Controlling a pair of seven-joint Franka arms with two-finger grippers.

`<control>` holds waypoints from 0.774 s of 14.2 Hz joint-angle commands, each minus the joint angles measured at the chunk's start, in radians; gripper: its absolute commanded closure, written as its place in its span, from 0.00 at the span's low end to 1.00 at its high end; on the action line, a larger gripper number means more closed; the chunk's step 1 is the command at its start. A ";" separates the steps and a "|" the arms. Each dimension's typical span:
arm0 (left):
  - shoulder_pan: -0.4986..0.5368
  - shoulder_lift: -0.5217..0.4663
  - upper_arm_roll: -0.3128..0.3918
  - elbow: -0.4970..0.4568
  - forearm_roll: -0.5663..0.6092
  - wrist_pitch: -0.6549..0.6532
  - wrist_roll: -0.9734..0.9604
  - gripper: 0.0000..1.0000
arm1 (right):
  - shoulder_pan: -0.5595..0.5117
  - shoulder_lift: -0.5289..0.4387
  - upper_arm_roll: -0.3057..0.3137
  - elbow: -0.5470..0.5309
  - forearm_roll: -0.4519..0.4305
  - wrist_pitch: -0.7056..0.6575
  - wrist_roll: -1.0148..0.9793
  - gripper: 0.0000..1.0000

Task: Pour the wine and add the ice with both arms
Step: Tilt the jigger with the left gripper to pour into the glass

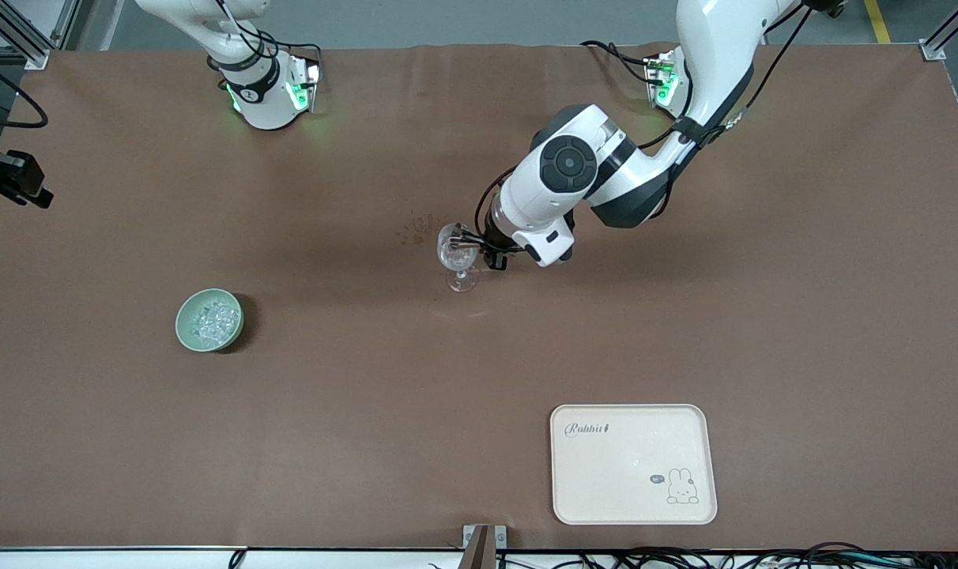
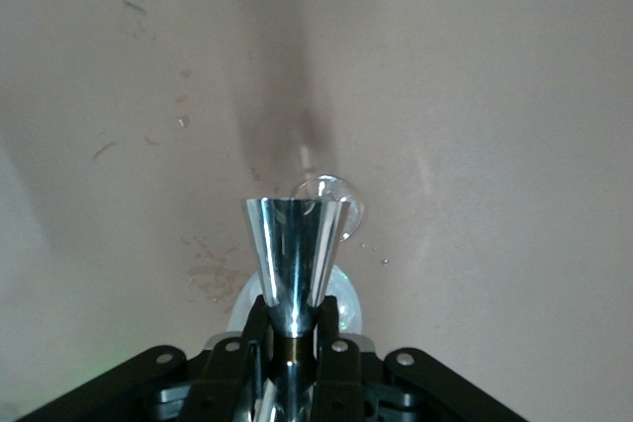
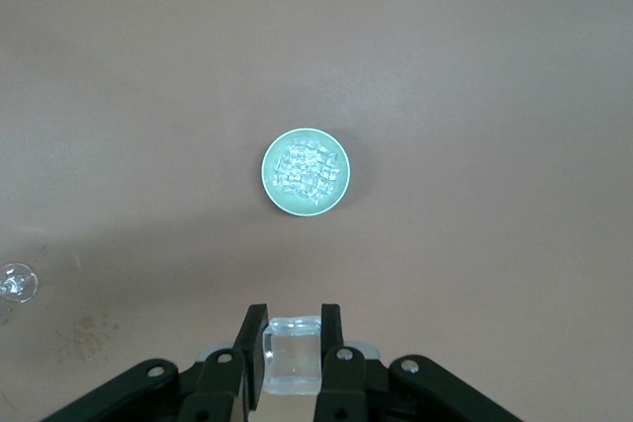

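- Front view: a brown counter [image 1: 368, 442], with a clear wine glass [image 1: 457, 257] standing upright at the centre of the frame.
- The left hand [image 1: 476, 246], on the arm reaching in from the upper right, is clamped on a shiny metal cone-shaped jigger [image 2: 294, 259] held over the glass.
- A green bowl [image 1: 209, 319] heaped with ice [image 1: 213, 319] sits at centre left, well apart from the glass.
- A cream rabbit-print tray [image 1: 634, 465] lies at lower right.
- Right wrist view: the right hand [image 3: 293, 355] pinches one clear ice cube [image 3: 293, 353], high over the counter near the bowl.
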 commanded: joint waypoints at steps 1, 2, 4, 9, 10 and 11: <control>-0.018 -0.008 0.004 0.013 0.052 -0.005 -0.051 0.99 | -0.001 0.009 0.003 0.025 0.017 -0.018 -0.011 0.98; -0.018 -0.008 0.004 0.013 0.056 -0.005 -0.051 0.99 | -0.001 0.009 0.003 0.025 0.033 -0.018 -0.011 0.98; -0.017 -0.006 0.004 0.011 0.056 -0.005 -0.049 0.99 | 0.002 0.009 0.001 0.025 0.044 -0.018 -0.011 0.98; 0.008 0.008 0.001 0.013 -0.148 -0.043 0.133 0.99 | 0.005 0.009 0.001 0.025 0.046 -0.016 -0.011 0.98; 0.021 0.006 0.001 0.013 -0.233 -0.045 0.206 0.99 | 0.007 0.009 0.001 0.025 0.046 -0.018 -0.008 0.98; 0.035 0.005 0.001 0.013 -0.296 -0.048 0.259 0.99 | 0.007 0.009 0.001 0.025 0.044 -0.018 -0.002 0.98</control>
